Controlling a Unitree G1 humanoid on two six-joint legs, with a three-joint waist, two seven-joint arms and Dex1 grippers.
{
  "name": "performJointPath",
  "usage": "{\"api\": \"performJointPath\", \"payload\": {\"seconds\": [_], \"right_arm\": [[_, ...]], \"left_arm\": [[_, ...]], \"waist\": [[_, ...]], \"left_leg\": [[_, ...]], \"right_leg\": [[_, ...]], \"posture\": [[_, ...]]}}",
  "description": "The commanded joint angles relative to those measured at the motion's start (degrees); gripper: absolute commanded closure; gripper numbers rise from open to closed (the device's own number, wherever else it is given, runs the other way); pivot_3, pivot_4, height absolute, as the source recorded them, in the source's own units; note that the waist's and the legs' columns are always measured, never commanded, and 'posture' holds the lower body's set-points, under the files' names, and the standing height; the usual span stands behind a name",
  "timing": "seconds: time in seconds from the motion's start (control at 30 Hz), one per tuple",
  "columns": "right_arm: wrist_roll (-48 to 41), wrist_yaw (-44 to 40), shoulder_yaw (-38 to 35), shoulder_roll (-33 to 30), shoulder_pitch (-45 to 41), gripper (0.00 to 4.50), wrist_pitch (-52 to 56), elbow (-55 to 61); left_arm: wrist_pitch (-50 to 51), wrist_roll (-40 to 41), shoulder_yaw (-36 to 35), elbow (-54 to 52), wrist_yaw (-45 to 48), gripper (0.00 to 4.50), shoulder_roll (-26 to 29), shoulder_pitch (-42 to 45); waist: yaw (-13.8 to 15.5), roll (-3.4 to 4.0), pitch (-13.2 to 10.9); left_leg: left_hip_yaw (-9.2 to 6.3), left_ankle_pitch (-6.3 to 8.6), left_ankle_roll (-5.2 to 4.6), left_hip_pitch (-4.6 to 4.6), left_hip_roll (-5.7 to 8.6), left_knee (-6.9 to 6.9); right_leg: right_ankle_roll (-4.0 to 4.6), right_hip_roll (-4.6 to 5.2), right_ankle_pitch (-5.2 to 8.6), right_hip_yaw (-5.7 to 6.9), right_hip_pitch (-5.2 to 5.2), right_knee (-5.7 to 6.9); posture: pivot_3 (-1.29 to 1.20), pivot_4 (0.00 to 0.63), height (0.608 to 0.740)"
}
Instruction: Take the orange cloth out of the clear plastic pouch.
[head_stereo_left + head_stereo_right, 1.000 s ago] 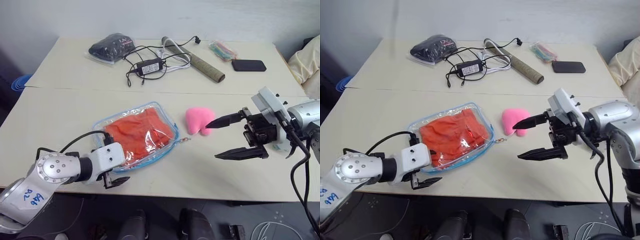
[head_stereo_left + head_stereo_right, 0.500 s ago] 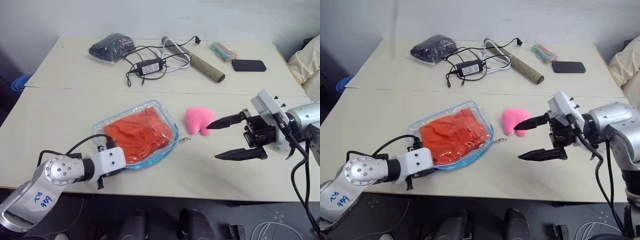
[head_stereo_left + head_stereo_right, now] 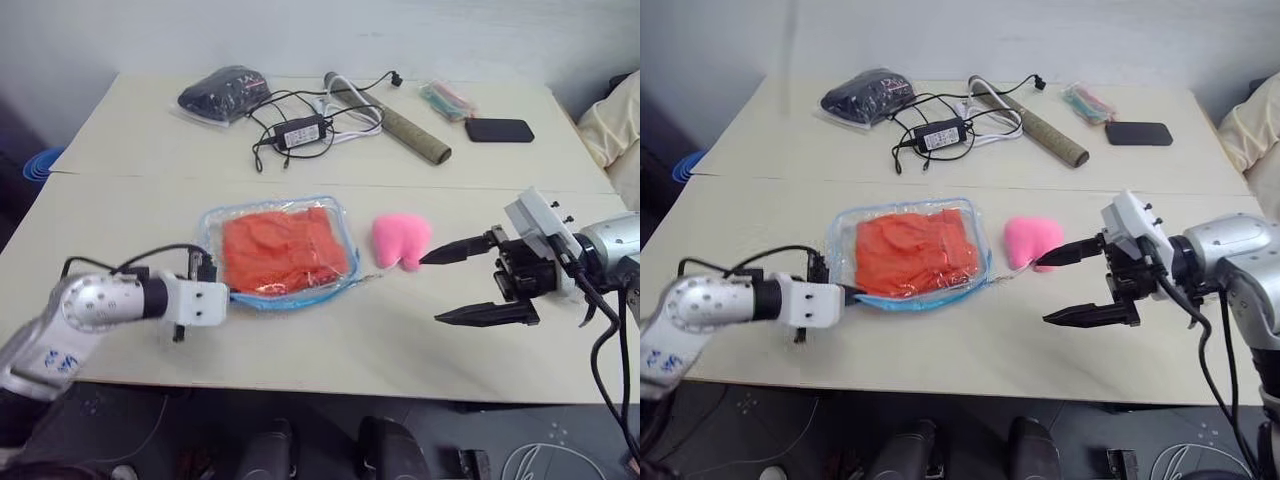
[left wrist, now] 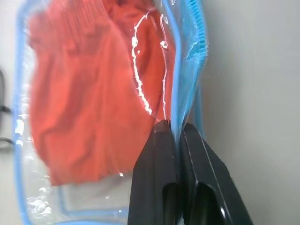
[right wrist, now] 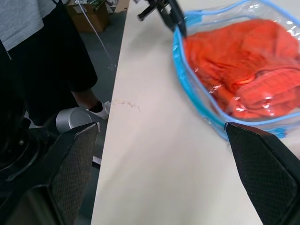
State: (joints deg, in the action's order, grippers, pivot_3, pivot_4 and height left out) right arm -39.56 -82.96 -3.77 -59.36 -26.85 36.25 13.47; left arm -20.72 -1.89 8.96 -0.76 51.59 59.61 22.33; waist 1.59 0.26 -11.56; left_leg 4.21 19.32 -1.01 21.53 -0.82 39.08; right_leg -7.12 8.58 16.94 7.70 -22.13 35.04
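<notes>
Left gripper (image 4: 172, 131) fingers pinch the pouch (image 3: 277, 250) edge; right gripper (image 3: 470, 282) fingers gape empty — hold firm (cloth (image 3: 283, 250) inside), then work the zip open.

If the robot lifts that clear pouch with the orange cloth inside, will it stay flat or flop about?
Probably flop: the clear plastic pouch looks thin and crinkled, its walls bulging over the soft, folded orange cloth. Its glossy film may be slippery, though the left gripper pinches the blue edging. It likely weighs little.
</notes>
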Motion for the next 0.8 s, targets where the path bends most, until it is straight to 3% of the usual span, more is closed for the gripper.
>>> {"api": "performJointPath", "payload": {"seconds": [0.03, 0.27, 0.47, 0.67, 0.8], "right_arm": [[-0.34, 1.09, -3.53, -1.81, 1.56, 0.0, -0.02, 2.09], [-0.87, 2.94, -6.98, -3.28, 6.01, 0.0, 1.0, 3.96], [0.85, 5.8, -7.16, -2.38, 6.02, 0.0, 0.09, 2.84], [1.46, 7.06, -7.65, -2.15, 7.58, 0.0, -0.56, 2.5], [1.35, 7.64, -7.64, -1.91, 8.12, 0.0, -0.71, 2.62]], "left_arm": [[-10.39, -0.96, 2.73, 8.0, 3.71, 4.46, -3.24, 5.19], [-21.96, -0.16, 4.46, 15.22, 5.42, 4.46, -9.85, 10.57], [-18.59, -4.83, 5.21, 24.72, 3.95, 4.46, -13.85, 15.06], [-17.39, -6.64, 5.03, 26.95, 2.97, 4.46, -14.99, 15.11], [-13.62, -3.83, 4.32, 22.8, 5.33, 3.62, -13.99, 12.47]], "waist": [[-0.13, -0.01, 0.01], [-0.29, -0.08, 0.04], [-0.24, -0.15, 0.07], [-0.24, -0.17, 0.08], [-0.26, -0.17, 0.08]], "left_leg": [[0.09, 0.02, -0.04, 0.02, 0.03, 0.0], [0.78, 0.07, -0.12, 0.36, 0.15, 0.14], [0.8, 0.07, -0.13, 0.36, 0.15, 0.3], [0.78, 0.08, -0.14, 0.39, 0.12, 0.35], [0.77, 0.08, -0.14, 0.39, 0.11, 0.42]], "right_leg": [[-0.02, -0.01, -0.01, -0.04, -0.04, 0.01], [-0.06, -0.04, -0.03, -0.06, -0.45, 0.1], [-0.07, -0.05, -0.03, -0.09, -0.45, 0.26], [-0.07, -0.04, -0.04, -0.1, -0.46, 0.28], [-0.07, -0.04, -0.04, -0.11, -0.46, 0.34]], "posture": [[0.0, 0.15, 0.74], [0.0, 0.15, 0.74], [0.0, 0.15, 0.74], [0.0, 0.15, 0.74], [0.0, 0.15, 0.74]]}}
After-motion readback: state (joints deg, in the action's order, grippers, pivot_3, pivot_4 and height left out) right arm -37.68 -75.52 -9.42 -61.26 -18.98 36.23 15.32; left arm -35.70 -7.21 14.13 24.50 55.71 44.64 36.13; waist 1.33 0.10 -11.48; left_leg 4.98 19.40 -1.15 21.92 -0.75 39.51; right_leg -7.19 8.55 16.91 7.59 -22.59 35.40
